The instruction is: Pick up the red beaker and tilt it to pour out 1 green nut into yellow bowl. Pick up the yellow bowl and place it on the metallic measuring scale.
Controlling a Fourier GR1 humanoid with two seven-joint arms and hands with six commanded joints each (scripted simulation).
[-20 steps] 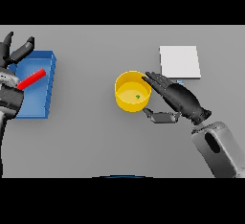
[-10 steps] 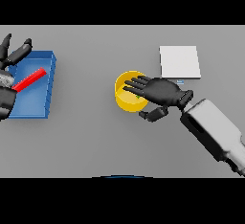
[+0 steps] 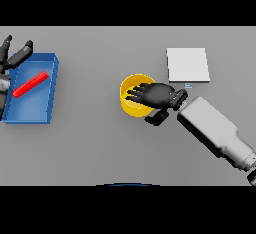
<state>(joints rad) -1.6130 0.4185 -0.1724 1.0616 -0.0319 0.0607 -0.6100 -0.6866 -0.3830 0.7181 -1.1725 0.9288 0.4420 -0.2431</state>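
- Now my right hand (image 3: 155, 95) lies over the yellow bowl (image 3: 131, 105), fingers straight and spread.
- My left hand (image 3: 14, 57), fingers apart, shows far left beside the blue tray (image 3: 50, 90).

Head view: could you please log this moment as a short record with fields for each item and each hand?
yellow bowl: on the grey table, partly covered by the right hand
right hand: over the bowl, fingers spread across its opening, thumb beside its near-right rim
red beaker: lying in the blue tray
left hand: at the tray's far-left corner, fingers straight
measuring scale: bare, beyond and right of the bowl
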